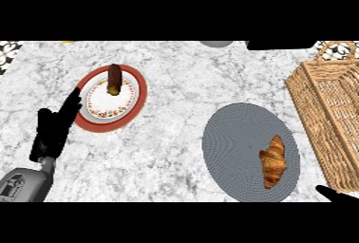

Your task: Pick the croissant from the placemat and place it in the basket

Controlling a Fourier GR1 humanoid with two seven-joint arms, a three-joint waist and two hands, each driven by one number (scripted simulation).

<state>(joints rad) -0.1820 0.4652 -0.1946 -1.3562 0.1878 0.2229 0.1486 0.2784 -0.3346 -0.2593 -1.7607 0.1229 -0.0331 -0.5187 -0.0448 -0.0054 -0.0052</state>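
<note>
Head view: a grey-veined white marble counter [175, 71] fills the scene, with patterned tile at its far corners. The croissant [273, 161] lies on the right part of a round grey placemat [235, 137], near the wicker basket [329, 114] at right. At left, a plate [105, 111] holds 1 dark item. The left hand [54, 128] rests beside it, fingers straight and together. The right hand [335, 194] barely shows; its fingers cannot be judged.

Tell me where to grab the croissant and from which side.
Grip the croissant across its thick middle, coming straight down from above, fingers on its two long flanks. It lies flat on the grey placemat, long axis roughly up-down in view, ends tapering. The right hand is nearest, at the lower right corner, and the basket sits right beside.
</note>
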